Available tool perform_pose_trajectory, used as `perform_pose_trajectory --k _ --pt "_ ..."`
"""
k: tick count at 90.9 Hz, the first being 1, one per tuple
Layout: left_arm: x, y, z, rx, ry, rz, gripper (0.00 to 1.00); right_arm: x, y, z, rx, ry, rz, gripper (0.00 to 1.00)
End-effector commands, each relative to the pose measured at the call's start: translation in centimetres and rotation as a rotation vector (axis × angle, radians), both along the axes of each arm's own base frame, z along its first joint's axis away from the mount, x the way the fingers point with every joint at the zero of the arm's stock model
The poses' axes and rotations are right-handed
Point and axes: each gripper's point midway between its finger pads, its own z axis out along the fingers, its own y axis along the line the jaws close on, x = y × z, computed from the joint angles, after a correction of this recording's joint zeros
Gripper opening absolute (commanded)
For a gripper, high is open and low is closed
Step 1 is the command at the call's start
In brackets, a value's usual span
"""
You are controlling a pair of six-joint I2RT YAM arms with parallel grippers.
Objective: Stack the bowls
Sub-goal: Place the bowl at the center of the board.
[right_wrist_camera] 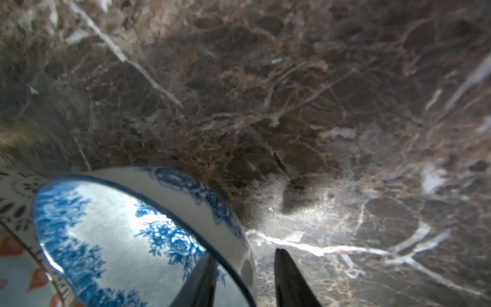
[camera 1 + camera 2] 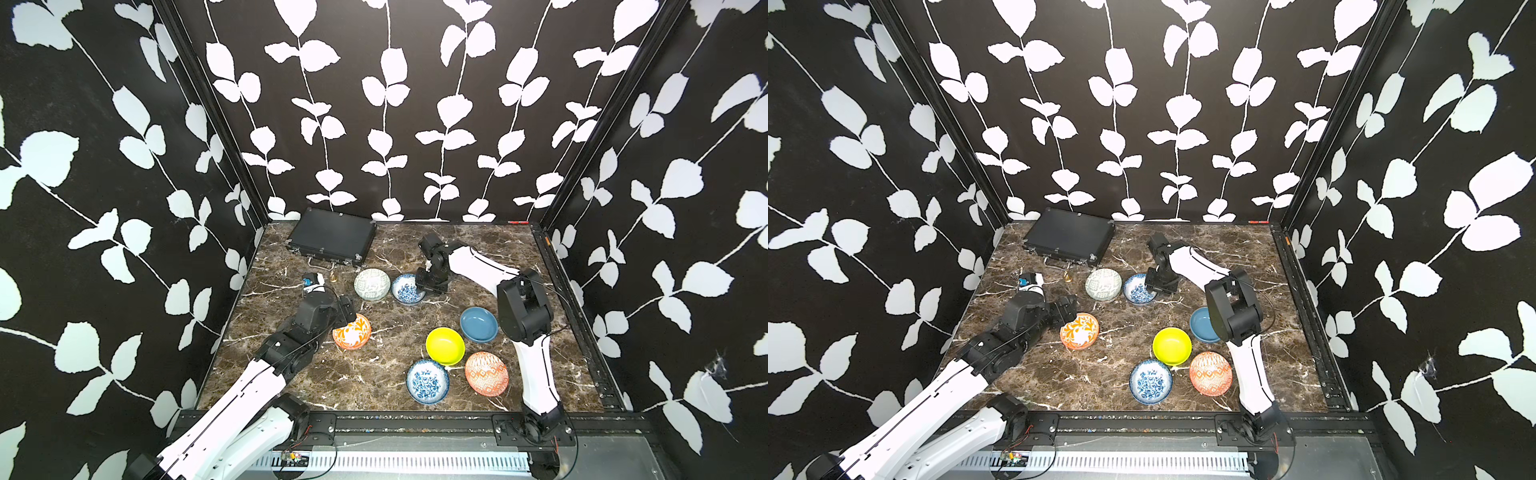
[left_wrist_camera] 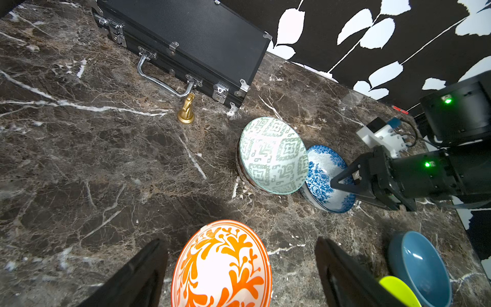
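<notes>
My left gripper [image 3: 239, 240] is open, its fingers above and behind an orange-leaf bowl [image 3: 221, 268] without touching it; both show in a top view [image 2: 352, 331]. My right gripper [image 1: 244, 252] is open and straddles the rim of a tilted blue-floral bowl [image 1: 111, 239], one finger inside, one outside with a gap. That bowl [image 2: 407, 289] leans by a pale patterned bowl [image 2: 372, 284] that sits in another bowl. Nearer the front lie a yellow bowl [image 2: 445, 345], a plain blue bowl [image 2: 478, 324], a second blue-floral bowl [image 2: 427, 381] and an orange diamond-patterned bowl [image 2: 486, 373].
A black case [image 2: 331, 241] lies at the back left with a small gold chess knight [image 3: 186, 110] in front of its handle. Patterned walls close the marble table [image 2: 374, 374] on three sides. The right arm's elbow [image 2: 523, 307] hangs over the plain blue bowl.
</notes>
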Motion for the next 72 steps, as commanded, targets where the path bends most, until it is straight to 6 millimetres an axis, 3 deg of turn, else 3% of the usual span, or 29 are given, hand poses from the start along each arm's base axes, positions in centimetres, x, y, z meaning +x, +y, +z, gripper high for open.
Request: perform_pose_trajectory --k 1,17,29,39,56,66,72 --pt "0.1 0.2 -0.3 0.000 -0.001 0.011 0.90 0.2 0.4 1.2 -0.002 -0.030 0.003 0.44" --pt "0.2 0.1 -0.2 -0.004 -0.004 0.004 0.91 0.0 -0.2 3.0 -0.019 -0.062 0.008 0.52" --pt "0.2 -0.2 -0.3 -0.004 0.000 -0.009 0.98 -0.3 -1.0 6.0 -0.016 -0.124 0.009 0.55" --pt "0.2 -0.3 -0.3 -0.006 0.004 -0.015 0.99 -1.8 -1.8 8.3 -0.006 -0.157 0.019 0.55" --pt "0.4 -1.1 -0.7 -0.014 0.029 -0.047 0.99 -7.7 -2.8 10.4 -0.014 -0.195 0.068 0.56" --pt "0.7 -2.5 -1.3 -0.021 0.074 -0.107 0.99 -12.4 -3.1 10.5 -0.021 -0.207 0.091 0.58" --pt "0.8 -3.4 -1.8 -0.028 0.112 -0.144 0.99 -15.4 -3.4 9.4 -0.041 -0.193 0.101 0.59"
